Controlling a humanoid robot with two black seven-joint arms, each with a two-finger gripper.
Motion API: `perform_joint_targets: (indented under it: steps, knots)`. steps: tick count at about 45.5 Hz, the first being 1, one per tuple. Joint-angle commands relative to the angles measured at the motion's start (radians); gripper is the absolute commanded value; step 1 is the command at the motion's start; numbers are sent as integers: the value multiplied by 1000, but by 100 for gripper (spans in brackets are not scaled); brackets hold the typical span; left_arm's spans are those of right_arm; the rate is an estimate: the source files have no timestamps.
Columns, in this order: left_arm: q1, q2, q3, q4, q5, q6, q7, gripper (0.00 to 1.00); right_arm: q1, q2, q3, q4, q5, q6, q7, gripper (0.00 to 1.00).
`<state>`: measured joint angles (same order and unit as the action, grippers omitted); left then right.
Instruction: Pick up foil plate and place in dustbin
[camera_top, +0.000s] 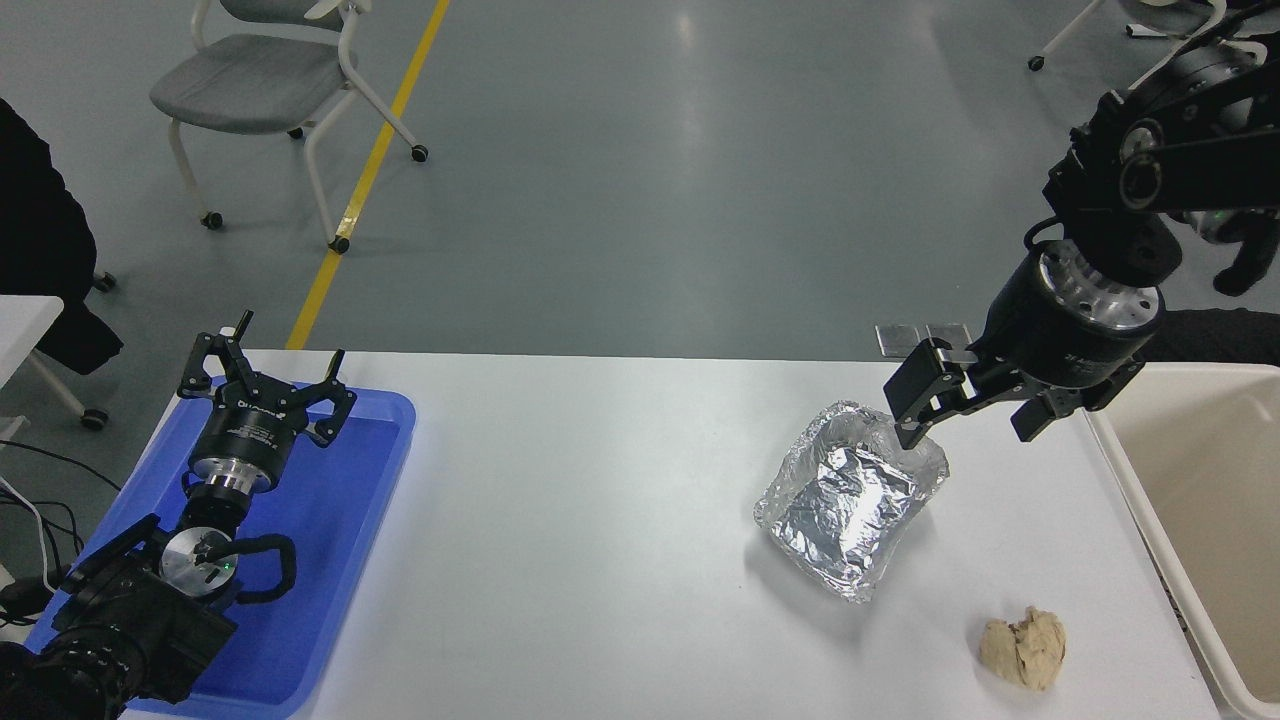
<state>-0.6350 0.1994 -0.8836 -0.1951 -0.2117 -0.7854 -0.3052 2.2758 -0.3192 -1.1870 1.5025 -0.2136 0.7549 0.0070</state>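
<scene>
The foil plate (850, 495) is a shiny, wrinkled silver tray resting on the white table, right of centre. My right gripper (972, 428) hangs open over its far right corner. One finger (912, 405) points down at the far rim, and the other finger (1035, 418) is outside the tray to the right. It holds nothing. The cream-beige dustbin (1140, 505) stands at the table's right edge, only partly in view. My left gripper (265, 385) is parked, open and empty, over the blue tray at the lower left.
A shallow blue tray (370, 480) lies at the table's left end. A tan wadded paper lump (1022, 648) lies near the front right. Two small metal plates (922, 338) sit at the far edge. Grey chairs (260, 80) stand beyond, and a person's dark clothing (40, 250) shows at the left.
</scene>
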Motion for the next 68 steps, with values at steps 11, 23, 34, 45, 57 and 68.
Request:
perform_joint_targets:
  steps: [11,23,34,45,57,68]
  knots:
    - [0,-2,-1,0,-2,0,0,100,-42,-40,15,-24,-13,-12,1,100]
    - [0,-2,-1,0,0,0,0,100,-78,-95,21,-41,-41,-17,1,100]
    - [0,-2,-1,0,0,0,0,100,-110,-144,20,-44,-99,-19,1,100]
    - [0,-2,-1,-3,0,0,0,100,-211,-213,62,-87,-153,-55,1,100]
    - [0,-2,-1,0,0,0,0,100,-426,-205,205,-248,-161,-98,1,100]
    - [0,-2,-1,0,0,0,0,100,-677,-164,355,-444,-207,-127,1,100]
